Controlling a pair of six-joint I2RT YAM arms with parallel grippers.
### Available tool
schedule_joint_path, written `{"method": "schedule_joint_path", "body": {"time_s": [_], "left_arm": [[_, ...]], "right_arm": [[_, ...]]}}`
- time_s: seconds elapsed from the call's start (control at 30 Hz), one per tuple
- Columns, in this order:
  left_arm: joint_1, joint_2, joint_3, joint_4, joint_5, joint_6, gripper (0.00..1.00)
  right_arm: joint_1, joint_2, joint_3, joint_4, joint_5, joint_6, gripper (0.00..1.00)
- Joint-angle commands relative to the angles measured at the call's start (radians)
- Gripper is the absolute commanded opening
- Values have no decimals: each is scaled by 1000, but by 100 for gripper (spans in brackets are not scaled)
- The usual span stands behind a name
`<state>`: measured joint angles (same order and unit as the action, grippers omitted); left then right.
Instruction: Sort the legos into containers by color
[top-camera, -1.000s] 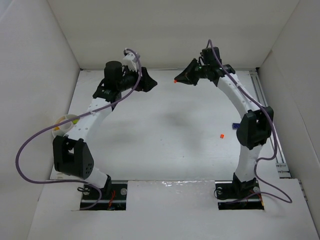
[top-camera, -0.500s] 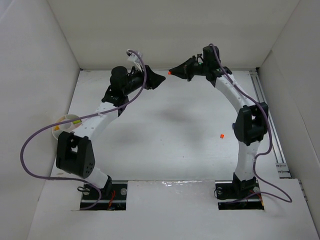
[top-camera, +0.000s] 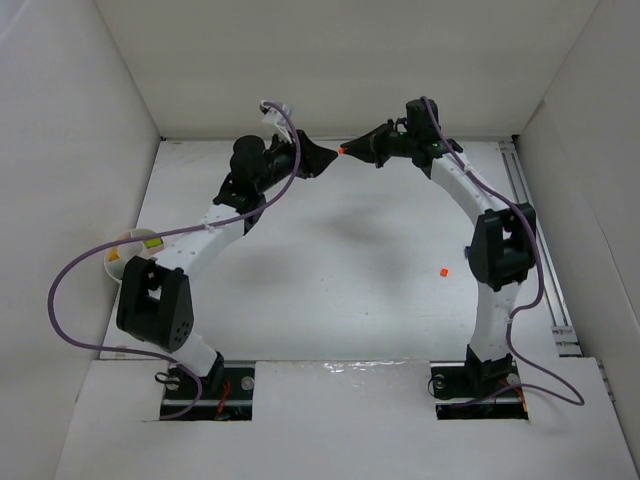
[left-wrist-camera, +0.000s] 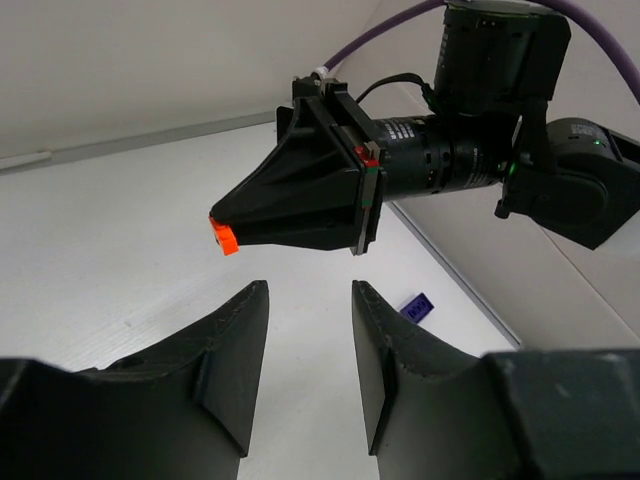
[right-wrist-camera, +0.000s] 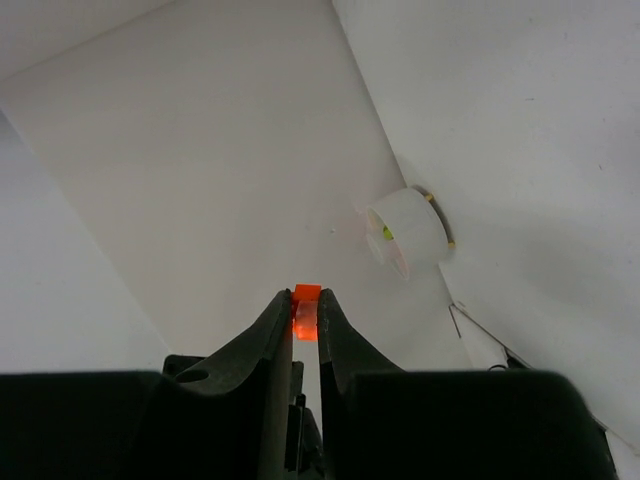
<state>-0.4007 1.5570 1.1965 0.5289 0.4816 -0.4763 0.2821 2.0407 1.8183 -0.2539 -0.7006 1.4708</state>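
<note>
My right gripper (top-camera: 349, 151) is raised at the back centre and shut on an orange brick (top-camera: 342, 151), which shows between its fingertips in the right wrist view (right-wrist-camera: 306, 305). My left gripper (top-camera: 330, 158) is open and empty, with its tips just left of that brick and facing it. In the left wrist view my left gripper (left-wrist-camera: 308, 300) has the orange brick (left-wrist-camera: 224, 237) above and ahead of it. A purple-blue brick (left-wrist-camera: 415, 306) lies on the floor. Another orange brick (top-camera: 442, 271) lies at the right. A whitish cup (top-camera: 128, 252) stands at the left edge, partly behind the left arm and cable, and also shows in the right wrist view (right-wrist-camera: 408, 232).
The cup holds a green piece (top-camera: 150, 241) and a yellow-orange piece (top-camera: 113, 256). White walls enclose the floor on the left, back and right. A rail (top-camera: 530, 200) runs along the right edge. The left arm's purple cable (top-camera: 60, 290) loops out to the left.
My left gripper has swung right and my right gripper left, so their tips now nearly meet at the back centre. The purple-blue brick seen in the top view is now hidden behind the right arm.
</note>
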Motion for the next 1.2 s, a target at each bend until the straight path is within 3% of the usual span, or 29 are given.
{"method": "schedule_joint_path", "body": {"time_s": [0.0, 0.27, 0.5, 0.63, 1.17], "left_arm": [[-17, -2, -12, 74, -29, 27, 35], [-26, 47, 11, 20, -126, 45, 31], [-26, 75, 38, 11, -135, 45, 44], [-26, 75, 47, 11, -135, 45, 46], [-26, 123, 97, 29, -135, 56, 46]], "right_arm": [[6, -76, 26, 7, 26, 49, 0], [26, -97, 45, -45, 75, 6, 0], [35, -97, 55, -45, 75, -12, 0], [35, -97, 64, -54, 75, -12, 0], [45, -79, 64, -45, 66, -12, 0]]}}
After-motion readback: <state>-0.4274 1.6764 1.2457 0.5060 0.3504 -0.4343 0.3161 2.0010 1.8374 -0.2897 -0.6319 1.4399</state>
